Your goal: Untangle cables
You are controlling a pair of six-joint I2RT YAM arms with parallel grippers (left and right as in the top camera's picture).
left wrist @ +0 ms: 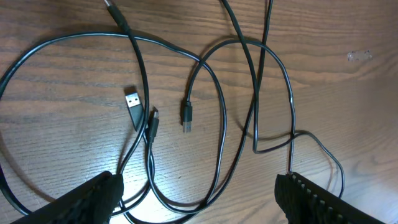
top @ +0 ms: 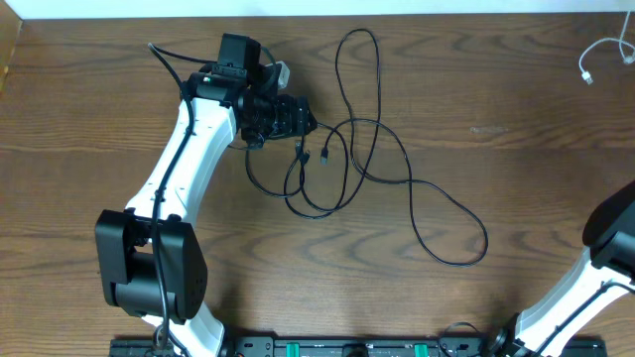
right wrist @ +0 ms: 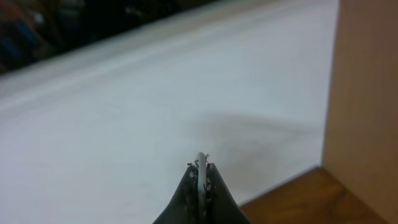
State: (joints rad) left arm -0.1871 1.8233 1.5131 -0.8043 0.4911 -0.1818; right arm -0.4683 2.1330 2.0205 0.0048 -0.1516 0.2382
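At the far right corner of the surface [top: 99, 99]: white cable [top: 585, 69] lies alone, runs off the right edge, and is well apart from the black ones.
Middle of the surface, toward the far edge: two black cables sprawl in several loops that cross one another. One long loop reaches out toward the right and the near edge.
Plug ends: in the left wrist view a flat USB plug [left wrist: 132, 102] and a smaller plug [left wrist: 186, 116] lie among the loops, clear of any knot as far as can be seen.
Left tool [top: 288, 117]: wide and holding nothing, it hovers over the left part of the black tangle. Its fingers [left wrist: 99, 193] stand to either side of the strands below.
Right tool [right wrist: 200, 168]: out of the overhead view, past the right edge. It is pinched tight on a thin white strand between the tips, most likely the white cable.
Done: the white cable looks separated, off to one side.
Left: the black cables' crossings, near their plugs and at the centre, need drawing out into two open runs. Whether any crossing is a true knot cannot be told.
Stage: judged past halfway, with the black loops as the remaining work.
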